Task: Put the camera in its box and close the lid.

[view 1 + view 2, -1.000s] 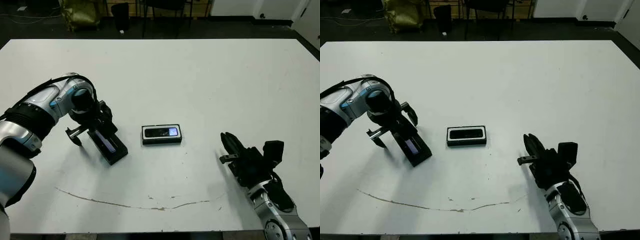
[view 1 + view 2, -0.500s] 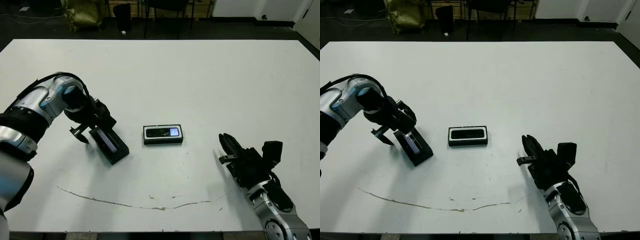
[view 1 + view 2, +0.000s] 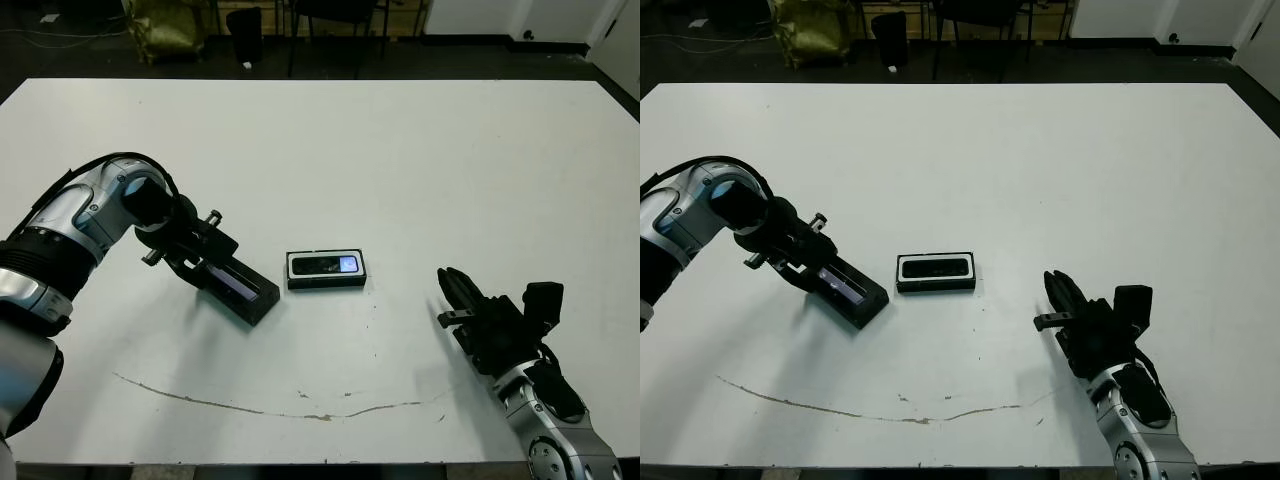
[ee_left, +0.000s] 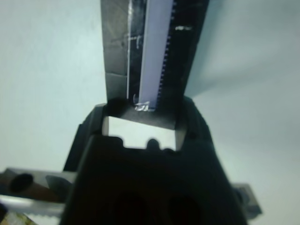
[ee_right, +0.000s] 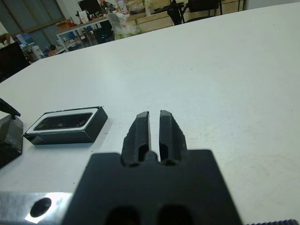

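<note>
Where chairs (image 3: 325, 10) stand, white table (image 3: 420, 160) (scuffed) ends.

The table (image 3: 400, 150) is looking white, smooth and a little scuffed. The lid (image 3: 238, 289) is showing black plastic with a shiny strip. The box (image 3: 326, 270) is looking dull black outside and white inside. The camera (image 3: 324, 265) is shining a bit. The arms are gleaming like silver metal.
</note>
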Available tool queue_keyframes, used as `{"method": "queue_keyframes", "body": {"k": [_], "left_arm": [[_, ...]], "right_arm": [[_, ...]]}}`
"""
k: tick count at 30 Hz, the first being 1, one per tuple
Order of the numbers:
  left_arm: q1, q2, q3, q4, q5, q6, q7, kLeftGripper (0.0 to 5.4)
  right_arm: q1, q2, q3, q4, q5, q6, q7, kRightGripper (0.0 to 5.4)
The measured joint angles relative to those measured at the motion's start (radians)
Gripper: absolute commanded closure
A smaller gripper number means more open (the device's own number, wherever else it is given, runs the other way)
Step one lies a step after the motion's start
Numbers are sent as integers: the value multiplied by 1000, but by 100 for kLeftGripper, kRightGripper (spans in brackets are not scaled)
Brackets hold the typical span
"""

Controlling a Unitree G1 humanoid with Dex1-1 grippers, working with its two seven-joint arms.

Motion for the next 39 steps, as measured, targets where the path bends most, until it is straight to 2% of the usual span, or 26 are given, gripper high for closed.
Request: {"method": "queue_keyframes", "body": {"k": [10,16,20,27,33,39], "left_arm": [[-62,-8,-87,-18,36,27,-87,363],[-203,-40,-199,239,10,86,-148,363],[-240,-38,-227,345,0,89,-154,363],[-269,-36,-271,442,-93,88,-155,363],[-270,-14,-247,460,-205,218,-162,363],[-257,48,-164,353,-346,394,-162,363]], "right_arm": [[0,-1,0,3,-6,3,-2,540],[1,-2,5,9,-12,3,0,540],[0,-2,6,11,-10,4,2,540],[0,-1,18,10,-15,12,2,540],[1,1,21,7,-9,31,1,540],[-2,-1,21,49,-13,-11,35,540]]}}
